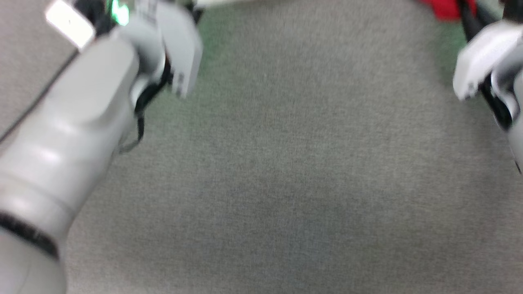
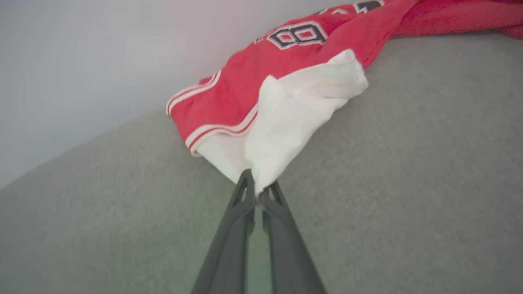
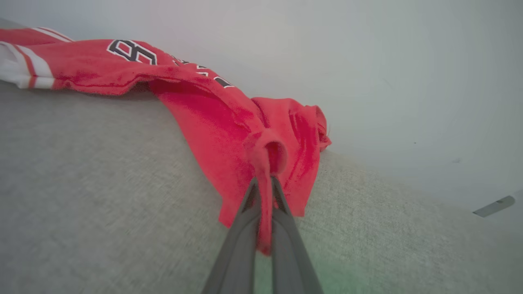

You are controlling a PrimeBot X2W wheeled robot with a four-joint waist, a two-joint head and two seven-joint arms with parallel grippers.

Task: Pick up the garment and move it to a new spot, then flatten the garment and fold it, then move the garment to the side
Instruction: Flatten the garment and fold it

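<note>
Along the far edge of the grey tabletop (image 2: 408,183) lies one garment (image 2: 253,81), red with a dark-outlined figure 8 printed on it, gripped in two places. The left jaws are closed tight on the tip of its white sleeve (image 2: 294,114) (the one sleeve seen whole). Their two dark fingers (image 2: 229,245) are pressed together with the cloth bunched at their tips. The right jaws are closed too, gripping a fold of the red body. The fold hangs down between their two fingers (image 3: 241,245). In the blurred head view a scrap of red shows by the far edge, just beside the right forearm (image 1: 486,61). The left forearm (image 1: 81,122) crosses the near left side.
</note>
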